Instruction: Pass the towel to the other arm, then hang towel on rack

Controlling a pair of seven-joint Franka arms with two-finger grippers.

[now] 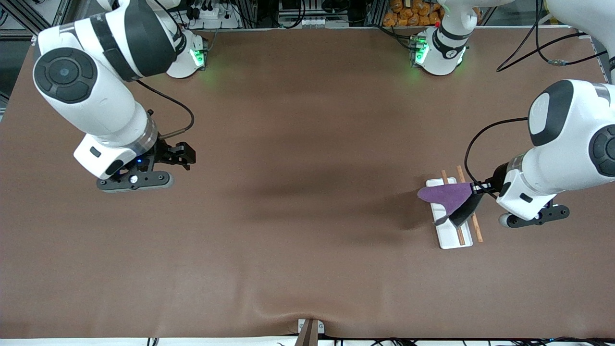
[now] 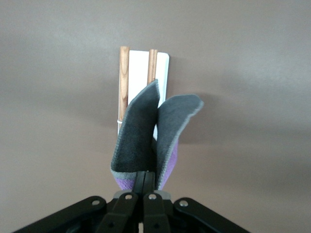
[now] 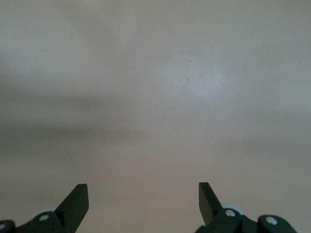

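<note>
Part of the rack (image 1: 448, 235) was hidden: the towel (image 1: 444, 194) covered the middle of its white base and crossed both wooden rods, so only the rod ends and the base's two short ends showed in the front view. The rack's crosspiece could not be made out there. The left arm's upper links ran off the picture at the 3 o'clock edge, and the right arm's at about 10 o'clock.

The towel looked purple on its upper face and dark grey on the underside (the left wrist view showed two grey flaps (image 2: 155, 131) with a thin pale edging and a purple patch low down). It hung folded from one pinched point, draped over the rack, toward the left arm's end of the table, at about 4 o'clock from the table's centre.

The left gripper (image 1: 476, 188) hovered over the rack, its jaws together and clamped on the towel's edge.

The right gripper (image 1: 180, 156) waited over bare table (image 1: 307, 240) at about 9 o'clock from the centre, its jaws wide apart, holding nothing; its fingertips (image 3: 77, 201) framed only brown surface
</note>
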